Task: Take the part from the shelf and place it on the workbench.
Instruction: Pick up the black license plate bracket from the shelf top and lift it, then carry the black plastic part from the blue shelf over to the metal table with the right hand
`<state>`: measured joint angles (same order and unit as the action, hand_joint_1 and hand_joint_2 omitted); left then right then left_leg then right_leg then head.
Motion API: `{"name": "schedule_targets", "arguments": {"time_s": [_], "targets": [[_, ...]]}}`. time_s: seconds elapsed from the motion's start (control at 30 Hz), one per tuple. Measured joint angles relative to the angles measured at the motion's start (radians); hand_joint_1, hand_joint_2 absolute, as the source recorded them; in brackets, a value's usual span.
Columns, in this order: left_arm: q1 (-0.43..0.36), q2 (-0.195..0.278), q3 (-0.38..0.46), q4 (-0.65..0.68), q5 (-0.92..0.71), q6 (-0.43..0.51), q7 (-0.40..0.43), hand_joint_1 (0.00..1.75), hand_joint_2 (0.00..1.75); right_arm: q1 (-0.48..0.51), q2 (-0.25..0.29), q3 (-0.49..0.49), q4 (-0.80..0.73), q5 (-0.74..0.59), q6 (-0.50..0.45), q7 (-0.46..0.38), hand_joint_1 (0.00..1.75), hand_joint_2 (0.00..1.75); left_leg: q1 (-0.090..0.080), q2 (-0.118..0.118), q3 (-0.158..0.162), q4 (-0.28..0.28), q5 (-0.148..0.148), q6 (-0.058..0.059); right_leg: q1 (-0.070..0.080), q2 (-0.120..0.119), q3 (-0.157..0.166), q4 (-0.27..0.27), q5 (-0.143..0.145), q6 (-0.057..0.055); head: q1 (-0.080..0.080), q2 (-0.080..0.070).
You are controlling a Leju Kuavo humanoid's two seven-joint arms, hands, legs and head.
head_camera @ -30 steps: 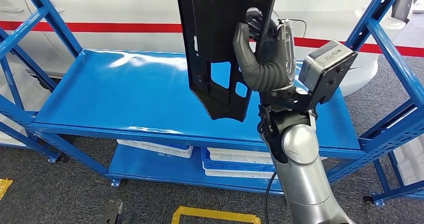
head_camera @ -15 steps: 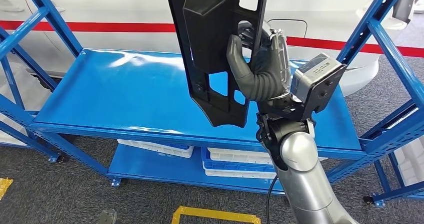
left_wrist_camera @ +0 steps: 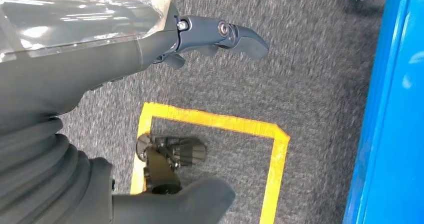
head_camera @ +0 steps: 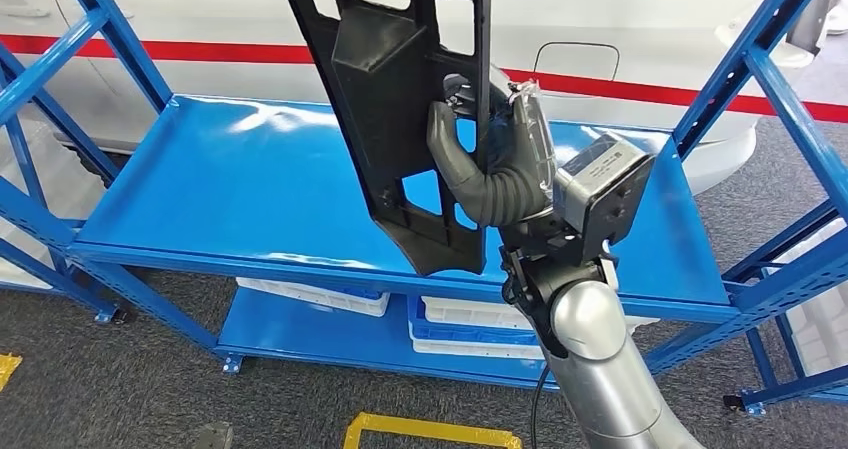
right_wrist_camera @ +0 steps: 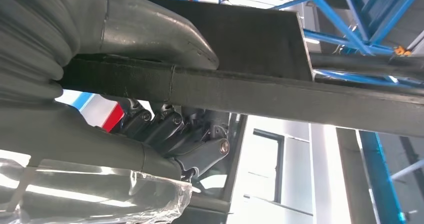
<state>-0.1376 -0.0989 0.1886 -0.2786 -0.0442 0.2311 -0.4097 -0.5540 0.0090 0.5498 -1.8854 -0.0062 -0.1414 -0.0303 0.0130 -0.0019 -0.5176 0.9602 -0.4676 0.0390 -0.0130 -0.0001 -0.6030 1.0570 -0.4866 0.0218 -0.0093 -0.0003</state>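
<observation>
blue metal shelf (head_camera: 250,184) before a white car; right hand (head_camera: 490,164) grips the tall black part (head_camera: 400,99) upright above the shelf deck, likely to set it down; left hand (left_wrist_camera: 65,84) hangs empty, fingers apart, over carpet.

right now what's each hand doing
Left hand: holds nothing, fingers apart, hanging over the floor.
Right hand: grips the black part, thumb on one face.
</observation>
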Motion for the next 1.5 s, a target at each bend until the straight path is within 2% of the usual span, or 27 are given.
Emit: {"name": "schedule_targets", "arguments": {"time_s": [0.07,0.13,0.17,0.23,0.3,0.33,0.47,0.53,0.6,0.63,0.67,0.7,0.77,0.83,0.87,0.93,0.97,1.03,1.1,1.17,1.2,1.23,1.3,1.37,1.43,1.47,1.5], "targets": [[0.000,-0.002,0.000,0.000,0.000,0.000,0.000,0.00,1.75,0.004,-0.003,0.003,-0.002,-0.001,0.000,0.000,1.75,1.75,0.002,0.003,0.003,-0.006,0.004,0.005,-0.001,0.000,-0.068,0.129,-0.049,-0.006,0.002,0.000],[0.001,-0.001,0.000,0.001,0.001,-0.001,-0.001,0.00,1.75,0.012,-0.008,0.006,-0.002,0.000,0.003,0.000,1.75,1.75,0.003,0.003,0.004,-0.004,0.004,0.005,-0.004,0.000,-0.125,0.228,-0.072,0.001,0.002,0.000],[0.002,-0.002,0.000,0.002,0.001,-0.002,-0.001,0.00,1.75,0.015,-0.010,0.007,-0.002,0.004,0.006,0.000,1.75,1.75,0.004,0.003,0.004,-0.002,0.002,0.003,-0.007,0.000,-0.127,0.222,-0.057,0.011,0.002,0.000],[0.002,-0.002,0.000,0.003,0.001,-0.003,-0.003,0.00,1.75,0.016,-0.014,0.010,-0.003,0.042,0.010,0.001,1.75,1.75,0.008,0.001,0.003,0.007,-0.006,-0.007,-0.016,-0.002,-0.077,0.103,0.006,0.035,0.002,0.000],[0.002,-0.003,0.000,0.004,0.002,-0.002,-0.005,0.00,1.75,0.017,-0.020,0.014,-0.006,0.146,0.008,0.004,1.75,1.75,0.008,-0.003,-0.005,0.026,-0.020,-0.023,-0.016,0.001,-0.020,-0.002,0.046,0.040,0.003,0.000],[0.002,-0.003,0.000,0.004,0.002,-0.001,-0.006,0.00,1.75,0.020,-0.024,0.017,-0.009,0.216,0.007,0.008,1.75,1.75,0.007,-0.004,-0.009,0.036,-0.026,-0.030,-0.015,0.003,-0.009,-0.022,0.048,0.034,0.003,0.000],[0.003,-0.004,0.000,0.006,0.003,0.003,-0.008,0.00,1.75,0.032,-0.037,0.028,-0.015,0.463,0.020,0.027,1.75,1.75,0.012,-0.005,-0.021,0.065,-0.052,-0.044,-0.017,0.008,-0.015,-0.019,0.044,0.003,-0.003,0.000],[0.003,-0.005,0.000,0.006,0.002,0.006,-0.010,0.00,1.75,0.032,-0.041,0.034,-0.019,0.603,0.051,0.052,1.75,1.75,0.015,-0.002,-0.055,0.151,-0.115,-0.049,-0.016,0.007,-0.020,-0.021,0.049,-0.011,-0.005,0.000],[0.003,-0.005,-0.001,0.007,0.002,0.009,-0.011,0.00,1.75,0.032,-0.051,0.043,-0.022,0.741,0.093,0.083,1.75,1.75,0.015,-0.001,-0.109,0.280,-0.183,-0.051,-0.009,0.006,-0.028,-0.020,0.055,-0.023,-0.006,0.000],[0.003,-0.005,-0.001,0.007,0.002,0.009,-0.011,0.00,1.75,0.033,-0.057,0.048,-0.022,0.788,0.109,0.096,1.75,1.75,0.014,-0.001,-0.125,0.321,-0.195,-0.050,-0.005,0.006,-0.034,-0.020,0.059,-0.028,-0.005,0.000],[0.003,-0.005,-0.001,0.008,0.002,0.010,-0.012,0.00,1.75,0.034,-0.063,0.052,-0.022,0.818,0.119,0.104,1.75,1.75,0.014,-0.001,-0.124,0.328,-0.188,-0.046,0.000,0.006,-0.039,-0.020,0.063,-0.032,-0.005,0.000],[0.003,-0.005,-0.001,0.008,0.002,0.010,-0.012,0.00,1.75,0.035,-0.068,0.054,-0.023,0.834,0.123,0.108,1.75,1.75,0.013,-0.001,-0.103,0.295,-0.163,-0.040,0.004,0.006,-0.044,-0.020,0.068,-0.035,-0.005,0.000],[0.001,-0.005,-0.001,0.008,0.002,0.010,-0.012,0.00,1.75,0.034,-0.074,0.057,-0.026,0.845,0.125,0.111,1.75,1.75,0.006,-0.001,-0.022,0.159,-0.109,-0.020,0.008,0.007,-0.050,-0.020,0.078,-0.035,-0.005,0.000],[-0.001,-0.005,-0.001,0.007,0.002,0.010,-0.013,0.00,1.75,0.031,-0.080,0.059,-0.029,0.870,0.129,0.118,1.75,1.75,-0.006,0.000,0.030,0.068,-0.082,-0.008,0.008,0.006,-0.050,-0.024,0.090,-0.026,-0.005,0.000],[-0.001,-0.005,-0.001,0.008,0.002,0.010,-0.014,0.00,1.75,0.029,-0.082,0.061,-0.031,0.898,0.133,0.124,1.75,1.75,-0.012,0.000,0.033,0.056,-0.079,-0.005,0.005,0.004,-0.051,-0.026,0.096,-0.019,-0.005,0.000],[-0.001,-0.006,-0.001,0.008,0.003,0.010,-0.013,0.00,1.75,0.023,-0.089,0.064,-0.031,0.987,0.144,0.140,1.75,1.75,-0.016,0.001,0.024,0.045,-0.057,0.002,0.003,0.002,-0.053,-0.032,0.109,-0.005,-0.007,0.000],[-0.001,-0.006,-0.001,0.008,0.004,0.009,-0.011,0.00,1.75,0.019,-0.093,0.065,-0.031,1.036,0.149,0.147,1.75,1.75,-0.015,0.003,0.019,0.034,-0.042,0.007,0.004,0.001,-0.061,-0.028,0.101,-0.003,-0.007,0.000],[-0.001,-0.007,-0.003,0.008,0.005,0.009,-0.008,0.00,1.75,0.006,-0.101,0.067,-0.030,1.128,0.158,0.157,1.75,1.75,-0.010,0.009,-0.002,0.016,-0.007,0.015,0.007,0.001,-0.090,0.030,0.040,-0.012,-0.002,0.000],[0.002,-0.008,-0.004,0.008,0.009,0.009,-0.006,0.00,1.75,-0.007,-0.109,0.071,-0.029,1.205,0.165,0.161,1.75,1.75,-0.012,0.012,-0.031,0.016,0.019,0.019,0.004,0.001,-0.122,0.152,-0.042,-0.018,0.002,0.000],[0.004,-0.010,-0.005,0.009,0.012,0.008,-0.005,0.00,1.75,-0.013,-0.115,0.077,-0.026,1.263,0.173,0.162,1.75,1.75,-0.012,0.014,-0.063,0.020,0.040,0.016,0.000,0.001,-0.119,0.232,-0.061,-0.002,0.003,0.000],[0.006,-0.010,-0.006,0.009,0.015,0.007,-0.004,0.00,1.75,-0.015,-0.118,0.081,-0.024,1.281,0.179,0.162,1.75,1.75,-0.012,0.014,-0.077,0.023,0.048,0.014,-0.001,0.001,-0.094,0.222,-0.048,0.010,0.003,0.000],[0.007,-0.011,-0.006,0.009,0.017,0.007,-0.004,0.00,1.75,-0.016,-0.120,0.084,-0.022,1.292,0.183,0.162,1.75,1.75,-0.011,0.014,-0.090,0.026,0.056,0.011,-0.003,0.001,-0.054,0.179,-0.029,0.021,0.003,0.000],[0.010,-0.012,-0.006,0.010,0.020,0.007,-0.004,0.00,1.75,-0.020,-0.121,0.090,-0.019,1.309,0.187,0.162,1.75,1.75,-0.012,0.014,-0.113,0.040,0.067,0.001,-0.004,0.000,0.045,0.038,-0.023,0.026,0.003,0.000],[0.014,-0.012,-0.005,0.011,0.021,0.007,-0.006,0.00,1.75,-0.021,-0.124,0.096,-0.017,1.321,0.188,0.162,1.75,1.75,-0.014,0.014,-0.126,0.051,0.078,-0.010,0.002,0.000,0.097,-0.047,-0.037,0.016,0.001,0.000],[0.018,-0.012,-0.005,0.013,0.021,0.007,-0.007,0.00,1.75,-0.020,-0.127,0.101,-0.013,1.327,0.189,0.162,1.75,1.75,-0.013,0.013,-0.132,0.053,0.088,-0.021,0.002,0.000,0.092,-0.054,-0.031,0.001,-0.001,0.000],[0.020,-0.012,-0.005,0.014,0.021,0.007,-0.008,0.00,1.75,-0.021,-0.128,0.104,-0.011,1.329,0.190,0.162,1.75,1.75,-0.011,0.011,-0.138,0.060,0.080,-0.026,-0.002,0.000,0.087,-0.056,-0.023,-0.008,-0.001,0.000],[0.021,-0.012,-0.005,0.015,0.021,0.007,-0.008,0.00,1.75,-0.022,-0.128,0.105,-0.010,1.330,0.190,0.162,1.75,1.75,-0.008,0.008,-0.147,0.080,0.053,-0.032,-0.007,-0.002,0.079,-0.057,-0.013,-0.020,-0.003,0.000]]}}
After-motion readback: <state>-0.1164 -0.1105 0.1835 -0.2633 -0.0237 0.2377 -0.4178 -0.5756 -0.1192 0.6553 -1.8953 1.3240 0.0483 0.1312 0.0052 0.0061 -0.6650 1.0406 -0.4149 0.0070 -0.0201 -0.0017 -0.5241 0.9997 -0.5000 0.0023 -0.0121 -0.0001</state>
